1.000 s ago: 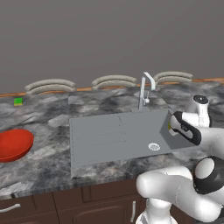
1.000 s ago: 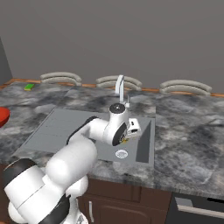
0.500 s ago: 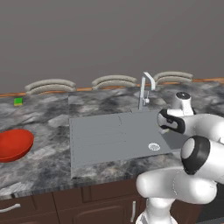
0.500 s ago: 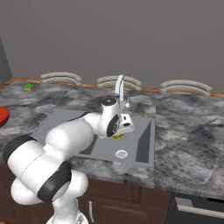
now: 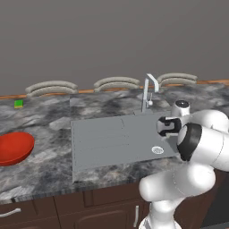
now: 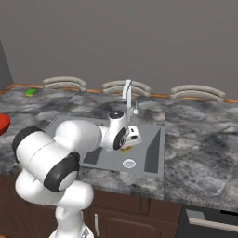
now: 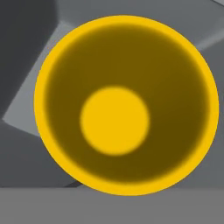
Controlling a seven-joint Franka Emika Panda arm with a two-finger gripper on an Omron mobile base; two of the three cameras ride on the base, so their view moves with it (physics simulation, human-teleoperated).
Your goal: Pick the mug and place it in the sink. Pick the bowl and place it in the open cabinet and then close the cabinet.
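Observation:
The yellow mug (image 7: 126, 105) is seen from straight above in the hand view, with its round mouth and bright bottom toward the camera. My gripper (image 6: 128, 145) hangs over the right part of the grey sink (image 6: 154, 148), close above the drain (image 6: 129, 163), shut on the mug (image 6: 125, 148), a sliver of which peeks out below the hand. In the left base view the gripper (image 5: 163, 127) sits over the right part of the sink (image 5: 112, 138), in front of the faucet (image 5: 150, 89). The red bowl (image 5: 13, 147) rests on the counter far to the left. The cabinet is in view.
The silver faucet (image 6: 128, 95) rises right behind the hand. A small green object (image 5: 18, 103) lies at the back left of the stone counter (image 5: 40, 170). Drawer fronts with handles (image 5: 9, 213) run below the counter edge.
The hand has shifted a little toward the sink's middle with the mug in it, while the arm's elbow has swung round and folded in closer.

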